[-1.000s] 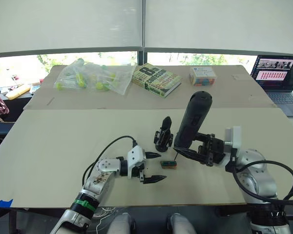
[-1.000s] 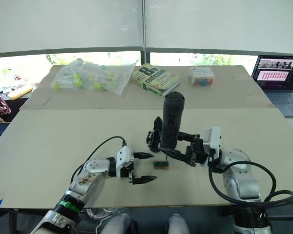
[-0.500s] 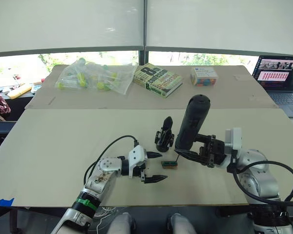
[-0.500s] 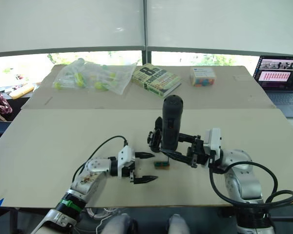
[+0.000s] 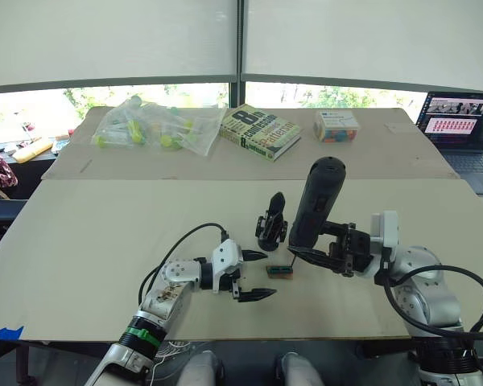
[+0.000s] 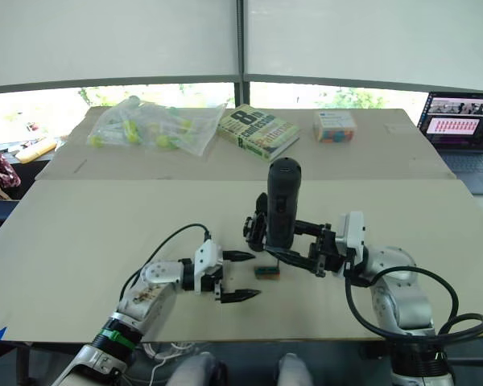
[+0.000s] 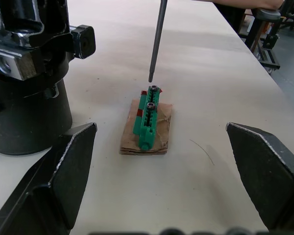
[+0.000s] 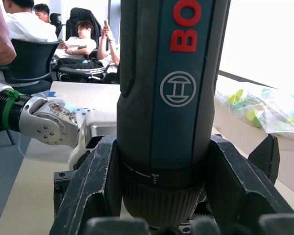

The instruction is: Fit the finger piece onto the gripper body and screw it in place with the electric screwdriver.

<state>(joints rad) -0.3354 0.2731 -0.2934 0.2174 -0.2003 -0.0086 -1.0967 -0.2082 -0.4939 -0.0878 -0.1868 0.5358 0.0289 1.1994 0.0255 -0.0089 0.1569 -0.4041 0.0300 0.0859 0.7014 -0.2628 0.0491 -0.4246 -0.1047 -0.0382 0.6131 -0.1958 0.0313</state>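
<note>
Right hand (image 5: 332,256) clamped around the electric screwdriver (image 5: 314,201), held near-upright and leaning slightly, bit (image 7: 157,39) lowered so that its tip meets, or nearly meets, the end screw of a small green holder (image 7: 148,117) lying on the counter (image 5: 105,233). Left hand (image 5: 256,276), fingers spread wide and holding nothing, faces the holder from the left. The gripper body (image 5: 270,223) stands upright on the counter just behind the holder, beside the screwdriver.

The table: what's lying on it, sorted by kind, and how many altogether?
Tools: 1, the electric screwdriver
Machine parts: 1, the gripper body
Screw holders: 1, small green box
Books: 1
Plastic bags: 1
Small colourful boxes: 1
Laptops: 1
Total: 7
</note>
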